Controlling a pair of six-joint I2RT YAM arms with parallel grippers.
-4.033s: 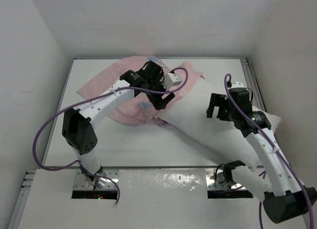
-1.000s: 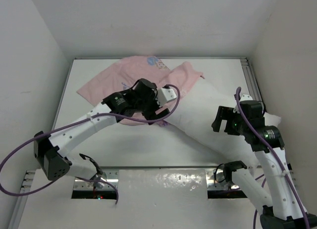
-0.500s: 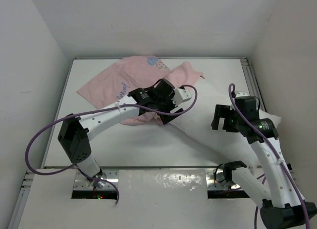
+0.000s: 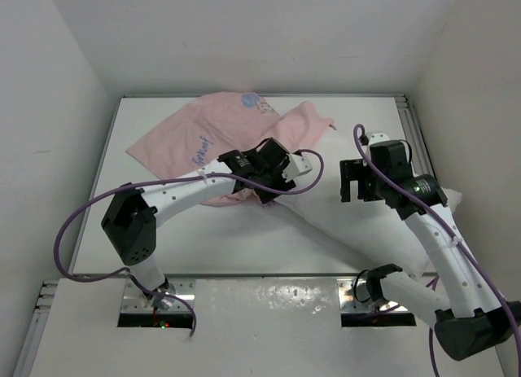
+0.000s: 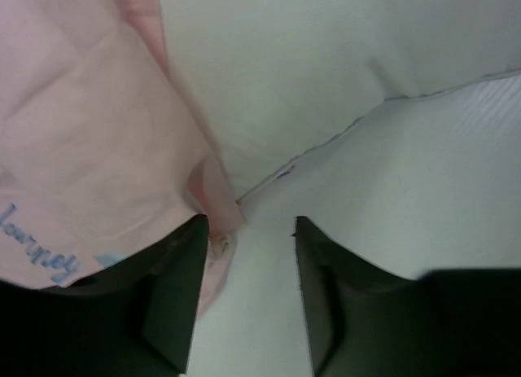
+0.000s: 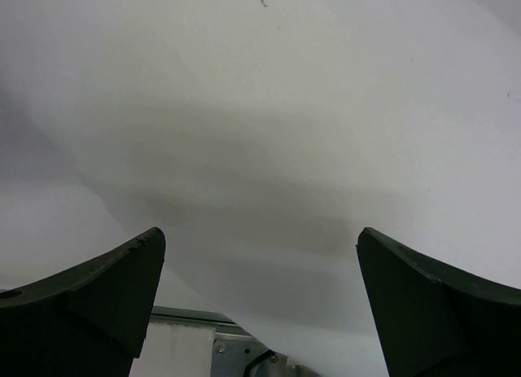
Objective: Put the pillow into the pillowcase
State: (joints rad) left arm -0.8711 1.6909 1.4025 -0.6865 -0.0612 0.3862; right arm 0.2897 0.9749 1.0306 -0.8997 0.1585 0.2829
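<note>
Jaws of the left gripper (image 5: 248,222) stand apart, gripping nothing. The seamed edge of the large puffy white pillow (image 5: 269,67) lies just ahead of their gap. A corner of the thin pale pink fabric pillowcase (image 5: 81,149), with blue lettering, reaches the left-hand jaw's tip. The right gripper (image 6: 259,230) is spread wide, with only plain pillow surface ahead of it. Both cloth things lie on the white table (image 4: 244,238).

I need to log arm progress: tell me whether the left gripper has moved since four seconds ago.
Yes. The left gripper has moved away from the table's far edge, toward the near side.
</note>
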